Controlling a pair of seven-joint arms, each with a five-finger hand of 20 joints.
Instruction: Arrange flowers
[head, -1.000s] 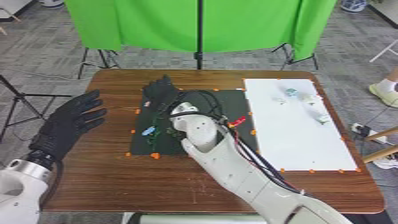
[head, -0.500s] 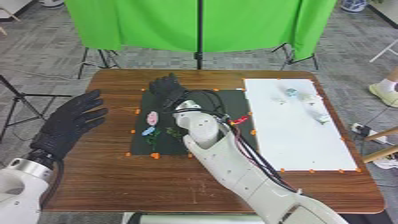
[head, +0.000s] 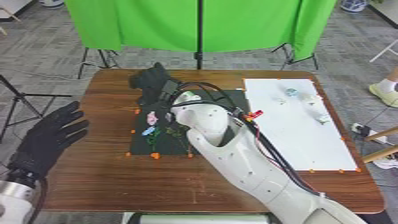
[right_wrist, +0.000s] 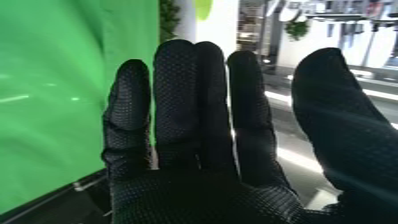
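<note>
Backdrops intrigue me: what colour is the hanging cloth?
The cloth is bright green, clearest in the head view.

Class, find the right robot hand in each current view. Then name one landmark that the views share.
Head view: the right robot hand is over the table's far left part, by the dark mat's far left corner.
Right wrist view: it is close to the camera, fingers straight and thumb held apart.
Shared landmark: the green cloth, beyond the table in the head view; behind the hand, away from the thumb, in the wrist view.

Beyond the right hand (head: 153, 81) a green curtain (head: 155, 25) hangs by a black pole (head: 200, 35); left of that hand stands a black tripod (head: 40, 95).
</note>
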